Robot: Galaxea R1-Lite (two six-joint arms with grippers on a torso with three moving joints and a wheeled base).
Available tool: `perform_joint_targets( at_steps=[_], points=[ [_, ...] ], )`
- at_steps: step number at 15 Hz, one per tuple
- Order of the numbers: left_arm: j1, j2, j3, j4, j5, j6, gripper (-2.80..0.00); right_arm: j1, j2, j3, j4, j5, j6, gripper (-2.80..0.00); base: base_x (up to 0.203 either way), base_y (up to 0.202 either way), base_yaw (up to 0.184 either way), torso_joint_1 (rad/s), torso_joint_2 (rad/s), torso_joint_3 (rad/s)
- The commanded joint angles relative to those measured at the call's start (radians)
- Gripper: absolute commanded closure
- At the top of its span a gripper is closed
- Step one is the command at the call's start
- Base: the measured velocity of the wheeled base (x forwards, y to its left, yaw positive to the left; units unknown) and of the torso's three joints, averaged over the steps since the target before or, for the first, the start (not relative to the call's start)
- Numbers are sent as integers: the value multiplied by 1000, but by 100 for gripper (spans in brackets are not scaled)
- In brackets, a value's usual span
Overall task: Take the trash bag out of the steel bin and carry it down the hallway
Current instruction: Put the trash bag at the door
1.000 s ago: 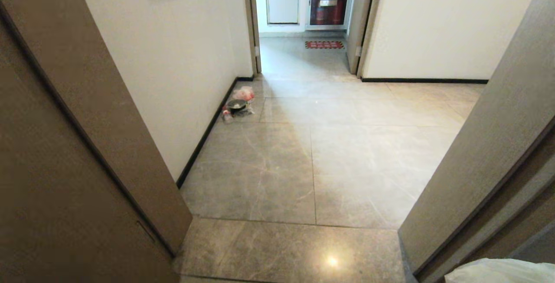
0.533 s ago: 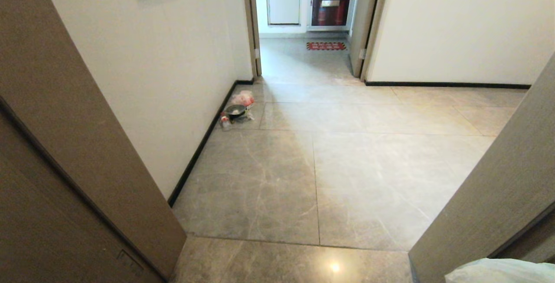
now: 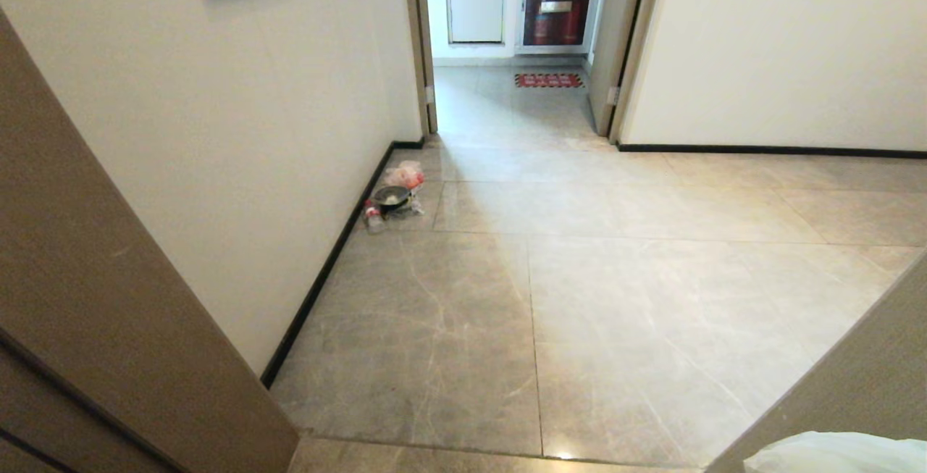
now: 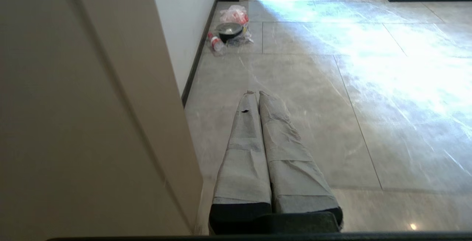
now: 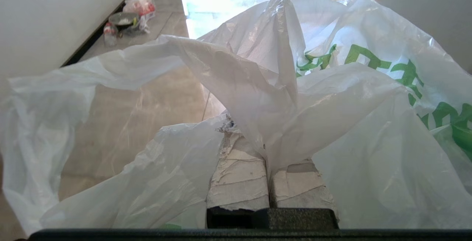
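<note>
The trash bag (image 5: 332,123), thin white plastic with green print, billows around my right gripper (image 5: 267,159), which is shut on a bunched fold of it. A bit of the bag (image 3: 833,455) shows at the head view's bottom right corner. My left gripper (image 4: 257,93) is shut and empty, held level over the grey floor tiles beside a brown door frame (image 4: 92,123). The hallway (image 3: 615,277) stretches ahead with grey marble-look tiles, white walls and black baseboard. The steel bin is out of view.
A small litter pile (image 3: 395,194) lies against the left wall: a reddish-pink bag, a dark round bowl, a small bottle. Brown door frames (image 3: 108,328) flank me on both sides. An open doorway (image 3: 521,60) with a red mat stands at the far end.
The whole view has shifted: the base has rolled forward in the doorway, so both door frames have slid outward and the litter pile sits lower. Both arms moved forward with the base.
</note>
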State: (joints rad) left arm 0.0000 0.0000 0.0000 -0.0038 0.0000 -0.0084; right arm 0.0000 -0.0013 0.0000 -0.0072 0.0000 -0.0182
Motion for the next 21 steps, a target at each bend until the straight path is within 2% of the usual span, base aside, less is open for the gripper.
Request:
perform_joint_targets(
  at_steps=[1, 21],
  points=[
    [0, 0, 0, -1, 0, 1, 0, 0, 1, -2, 0, 0, 6, 0, 193, 0, 1, -6, 2, 2],
    [0, 0, 0, -1, 1, 1, 0, -1, 3, 0, 0, -1, 11, 0, 190, 0, 1, 3, 4, 3]
  ],
)
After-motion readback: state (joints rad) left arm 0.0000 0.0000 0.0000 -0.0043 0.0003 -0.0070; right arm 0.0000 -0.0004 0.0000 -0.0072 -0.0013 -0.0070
